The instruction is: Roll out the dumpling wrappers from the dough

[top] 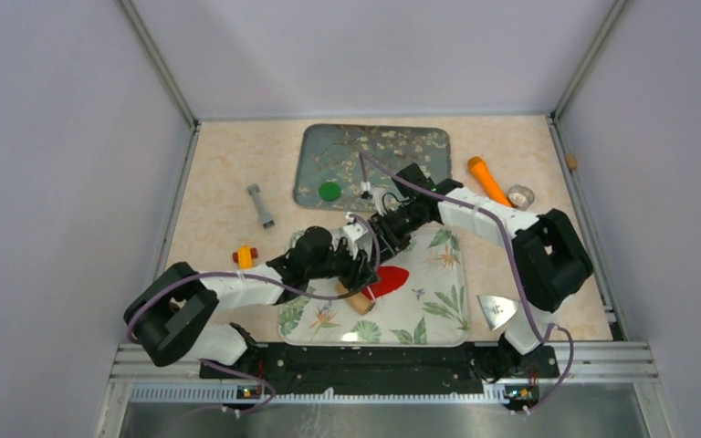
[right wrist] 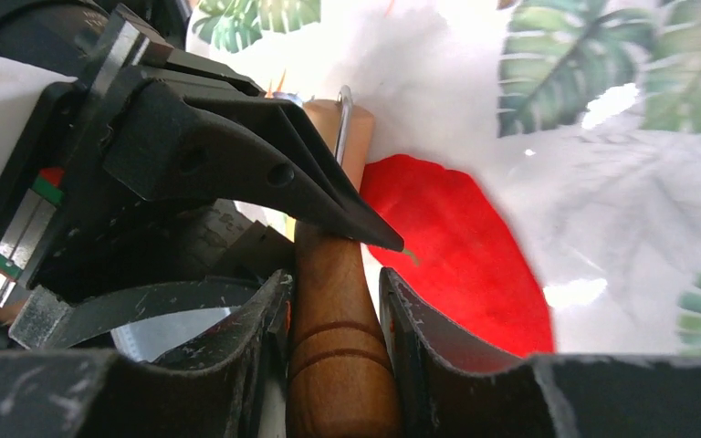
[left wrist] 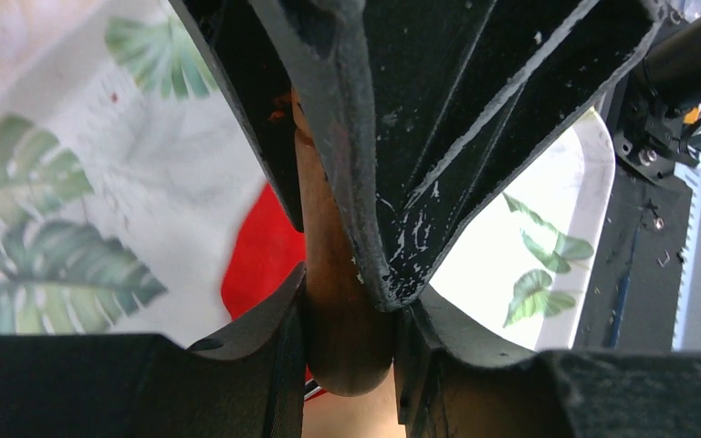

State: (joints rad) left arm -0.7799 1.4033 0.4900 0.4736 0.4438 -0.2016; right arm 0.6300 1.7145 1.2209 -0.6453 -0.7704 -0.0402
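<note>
A wooden rolling pin is held up beside flattened red dough on the leaf-patterned tray. My left gripper is shut on one wooden handle. My right gripper is shut on the same handle. The two grippers sit tip to tip over the pin. The red dough shows beside the pin in the left wrist view and the right wrist view. A green wrapper disc lies on the blossom-patterned tray at the back. No small red disc shows.
An orange tool and a round metal cutter lie at the back right. A grey dumbbell-shaped tool and a small red and yellow piece lie left of the trays. A metal scraper lies at the near right.
</note>
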